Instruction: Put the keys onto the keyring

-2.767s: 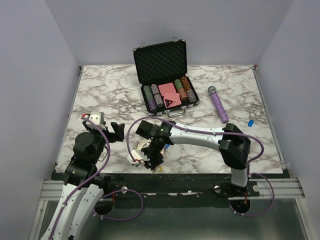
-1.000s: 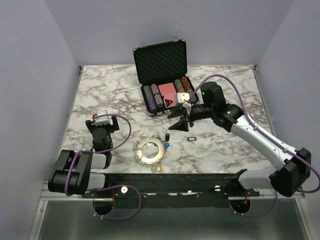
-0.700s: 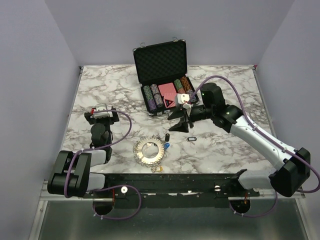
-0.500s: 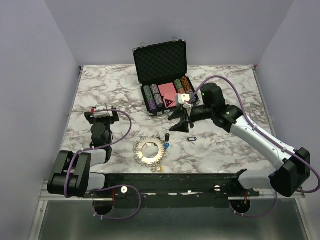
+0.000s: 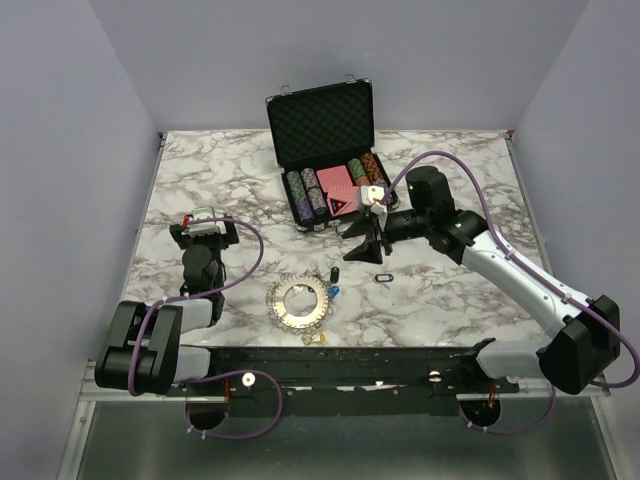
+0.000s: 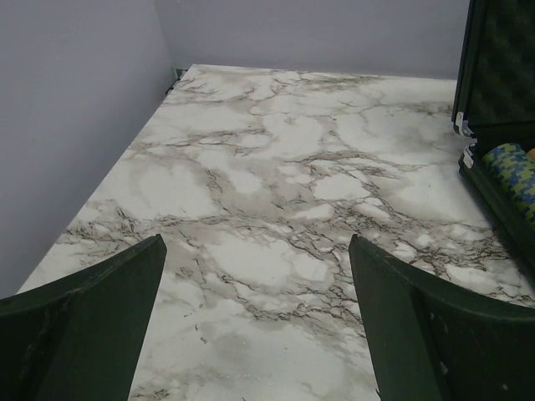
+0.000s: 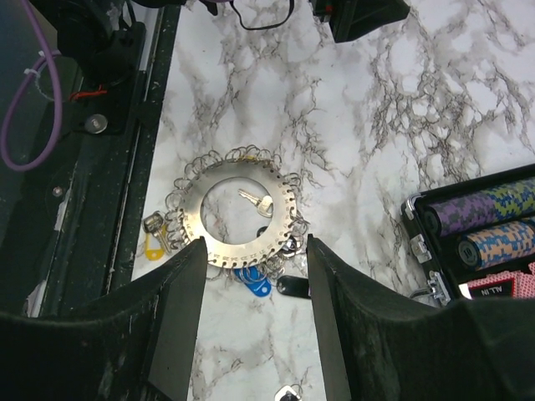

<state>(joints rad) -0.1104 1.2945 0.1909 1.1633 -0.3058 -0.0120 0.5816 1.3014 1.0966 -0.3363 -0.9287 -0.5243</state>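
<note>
Held above the counter, the left tool sits wide and empty at nine o'clock, probably parked clear. The right tool, jaws apart and empty, hangs at one o'clock of the keyring, which lies near the six o'clock edge. It is likely lining up on the keys at the ring's rim.

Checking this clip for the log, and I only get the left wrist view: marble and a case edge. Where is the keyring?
Observer: The keyring lies flat on the marble near the front edge, about midway across.
Operator: Any keys by it?
Observer: A blue key and a black key lie at its rim, and a yellow key lies further round. I cannot tell whether any is hooked on.
Operator: And the right tool?
Observer: The right tool is open and empty, between the keyring and the chip case.
</note>
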